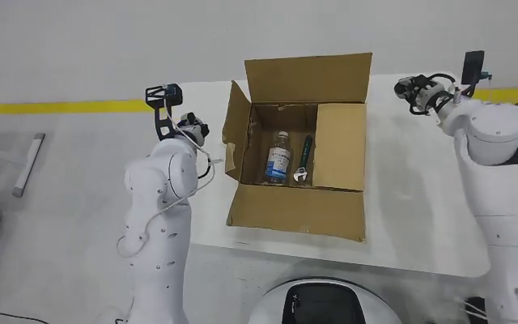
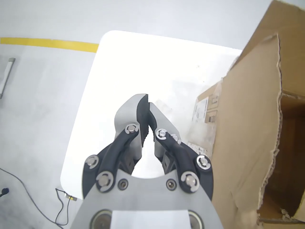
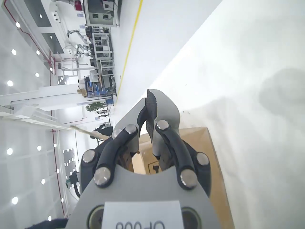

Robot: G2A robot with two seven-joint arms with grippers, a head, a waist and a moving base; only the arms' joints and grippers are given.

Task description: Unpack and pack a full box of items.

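Two end effectors, and both are pinched shut on nothing. The left end effector (image 2: 148, 103) is held over the white tabletop (image 1: 405, 219), just beside the torn left flap of the open brown cardboard box (image 1: 295, 212). The right end effector (image 3: 149, 110) is parked off past the box's far right corner, well apart from the contents. Two items can be made out lying flat, side by side, on the bottom of the box: a clear plastic bottle with a blue-and-white label (image 1: 278, 158) and a slim green-handled metal tool (image 1: 304, 159), probably a wrench going by the silvery head.

Handling-wise, the bottle is likely to be smooth, round and a bit slippery, so it's best taken across the labelled middle of the body. Whether it's filled can't be told, so some weight should be assumed. The tool is expected to be stiff, thin and heavy for its size, so the green handle near its middle is the spot to be pinched. The cardboard is light and floppy, and the right flap looks to be leaning in over the opening, so a straight-down approach would have to be made on the open left side. Both end effectors would need to be opened first.
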